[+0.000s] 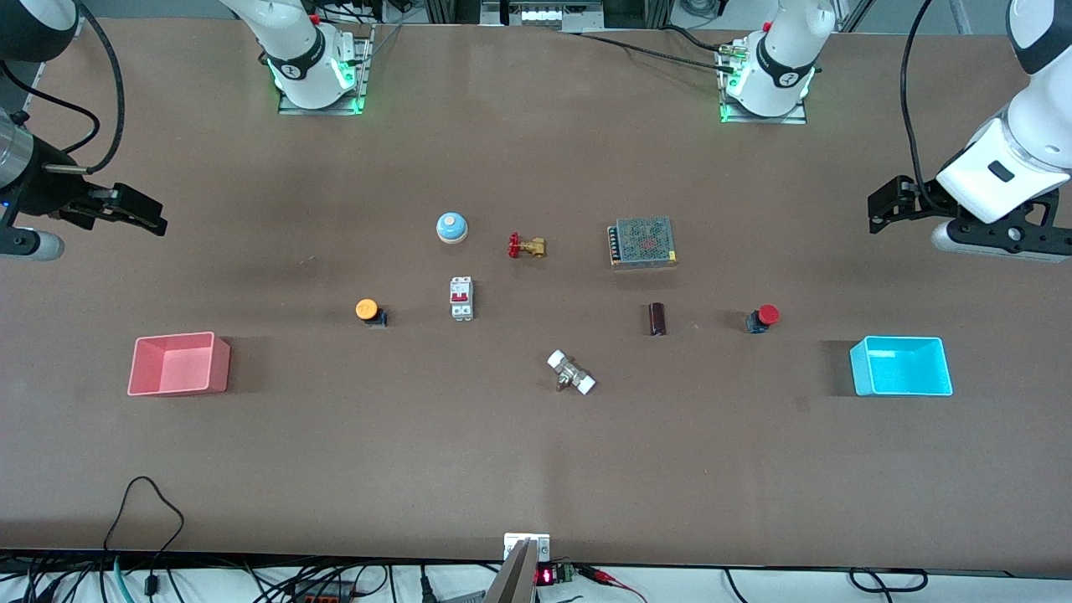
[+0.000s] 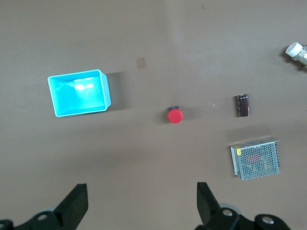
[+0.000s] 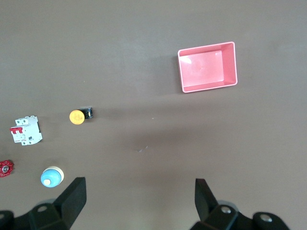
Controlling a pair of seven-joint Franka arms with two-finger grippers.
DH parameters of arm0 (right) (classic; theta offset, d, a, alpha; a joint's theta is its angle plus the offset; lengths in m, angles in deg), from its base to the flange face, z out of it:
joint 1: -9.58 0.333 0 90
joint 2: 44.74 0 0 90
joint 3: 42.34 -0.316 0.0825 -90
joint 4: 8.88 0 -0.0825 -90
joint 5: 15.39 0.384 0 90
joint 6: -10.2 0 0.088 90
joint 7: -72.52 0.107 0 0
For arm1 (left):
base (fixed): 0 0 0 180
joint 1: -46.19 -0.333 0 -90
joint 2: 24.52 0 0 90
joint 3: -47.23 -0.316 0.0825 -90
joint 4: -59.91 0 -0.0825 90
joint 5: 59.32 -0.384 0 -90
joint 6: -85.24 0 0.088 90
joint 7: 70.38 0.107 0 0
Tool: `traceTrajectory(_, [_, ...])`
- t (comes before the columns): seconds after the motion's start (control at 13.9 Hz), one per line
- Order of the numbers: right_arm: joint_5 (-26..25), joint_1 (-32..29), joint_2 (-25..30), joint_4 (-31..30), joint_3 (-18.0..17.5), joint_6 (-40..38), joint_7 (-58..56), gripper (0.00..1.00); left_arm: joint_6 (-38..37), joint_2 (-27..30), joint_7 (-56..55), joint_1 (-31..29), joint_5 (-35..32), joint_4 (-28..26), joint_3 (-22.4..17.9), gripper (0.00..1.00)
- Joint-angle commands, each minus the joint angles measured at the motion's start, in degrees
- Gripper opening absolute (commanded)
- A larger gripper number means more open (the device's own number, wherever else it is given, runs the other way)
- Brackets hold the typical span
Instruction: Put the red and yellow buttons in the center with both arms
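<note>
while both buttons lie untouched, jaws gape empty.

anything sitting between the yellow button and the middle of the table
Yes. The white circuit breaker with red switches stands beside the orange-yellow capped push button, toward the table's middle. The round red-capped push button has the dark brown cylinder similarly placed. Both end effectors hang open, waiting.

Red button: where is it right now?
In the front view the red button lies on the table toward the left arm's end, between the dark cylinder and the cyan bin. Neither gripper touches it.
</note>
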Motion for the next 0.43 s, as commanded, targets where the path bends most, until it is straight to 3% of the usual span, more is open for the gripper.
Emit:
traceTrajectory(0.0, [0.81, 1.35, -0.02, 0.21, 1.10, -0.13, -0.55, 1.00, -1.78, 0.10, -1.29, -0.27, -0.03, 0.79, 0.38, 1.00])
traceTrajectory(0.36, [0.46, 1.26, -0.11, 0.21, 1.19, -0.22, -1.08, 1.00, -1.43, -0.07, -0.50, -0.53, 2.43, 0.79, 0.21, 1.00])
